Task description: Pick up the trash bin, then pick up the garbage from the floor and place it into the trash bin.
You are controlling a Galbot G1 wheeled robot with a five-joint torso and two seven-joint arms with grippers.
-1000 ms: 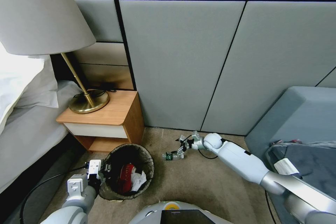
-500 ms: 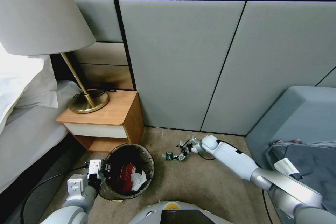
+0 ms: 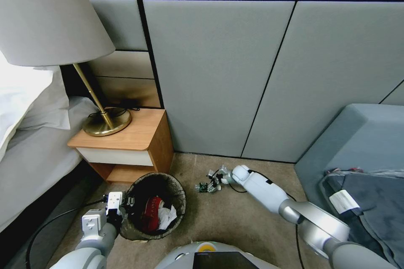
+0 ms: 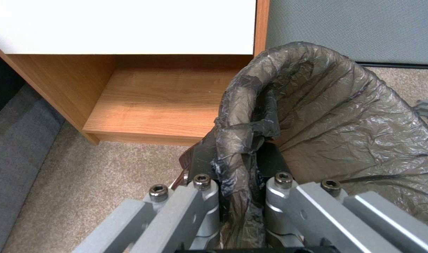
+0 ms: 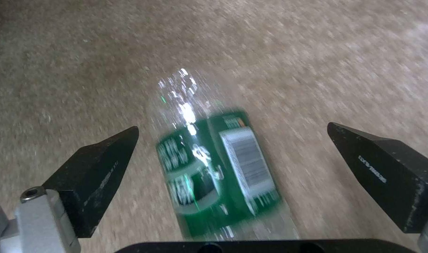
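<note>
Left pincer clamped on trash bin liner rim by nightstand, keeping bin reachable. Right pincer spread wide, straddling bottle lying on carpet, not yet gripped.

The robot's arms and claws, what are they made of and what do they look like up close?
Both arms are smooth white and silver-grey tubes with rounded joints, thin black cables looping near the wrists. The left gripper has pale grey metal links fastened with dark hex-socket bolts. The right gripper ends in two black wedge-shaped fingertips, one with small white lettering, on grey metal mounts.
</note>
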